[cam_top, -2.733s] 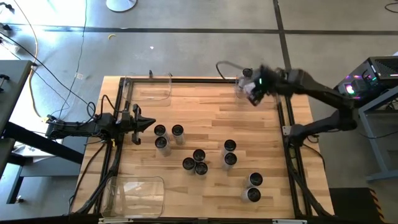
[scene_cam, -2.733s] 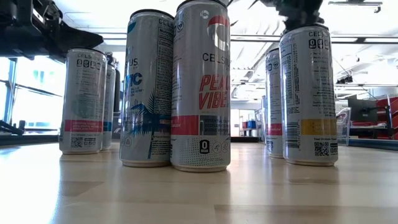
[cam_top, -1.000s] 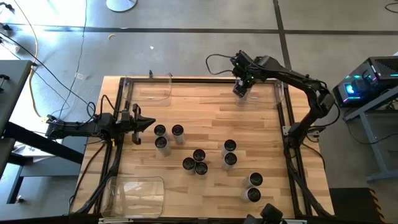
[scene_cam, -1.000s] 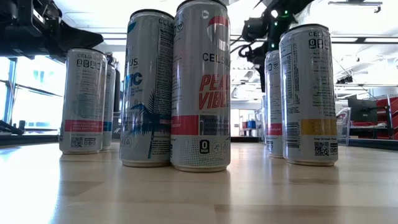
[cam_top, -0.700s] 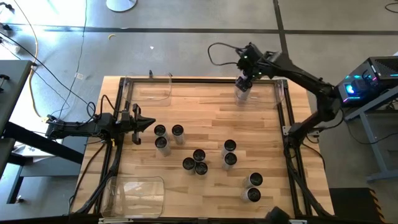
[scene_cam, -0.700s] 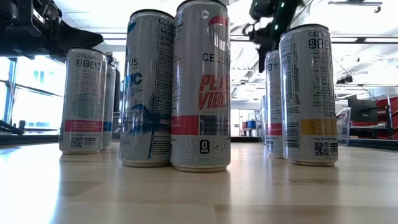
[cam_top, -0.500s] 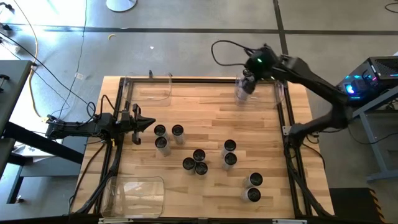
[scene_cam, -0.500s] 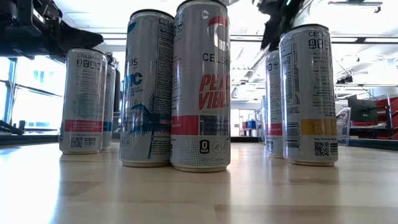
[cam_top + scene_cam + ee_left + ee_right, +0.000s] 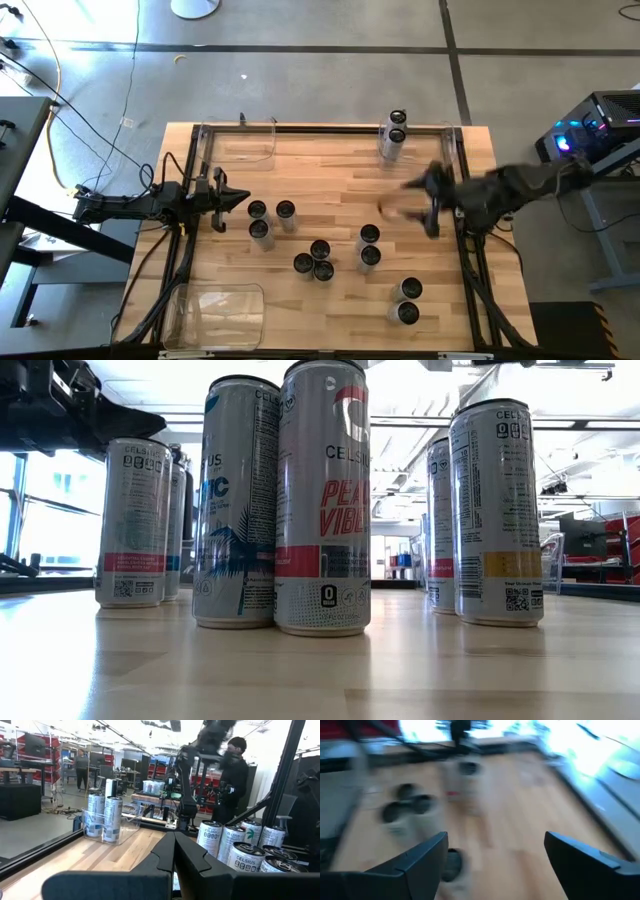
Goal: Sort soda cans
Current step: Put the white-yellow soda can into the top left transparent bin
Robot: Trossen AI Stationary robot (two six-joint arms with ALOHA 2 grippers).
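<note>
Hovering over the right side of the table, the right gripper (image 9: 428, 200) carries nothing, its jaws spread wide — the right wrist view shows bare wood between the two dark fingers (image 9: 420, 857). It hangs between the far right bin (image 9: 452, 150) and the loose soda cans (image 9: 320, 250) standing upright mid-table, so my guess is that it is on its way to fetch another. Two cans (image 9: 395, 135) already stand together in that clear bin at the far right corner, which reads as one sort group begun. The rest wait in small clusters: three near the left arm, three in the middle, a pair (image 9: 369, 246) just beside the right gripper, and a pair (image 9: 408, 301) nearer the front edge. That nearby pair looks like the easiest reach. Two more clear bins — far left (image 9: 240, 142) and near left (image 9: 215, 310) — hold nothing yet. The left gripper (image 9: 232, 198) waits at the table's left edge, jaws clenched on nothing.
</note>
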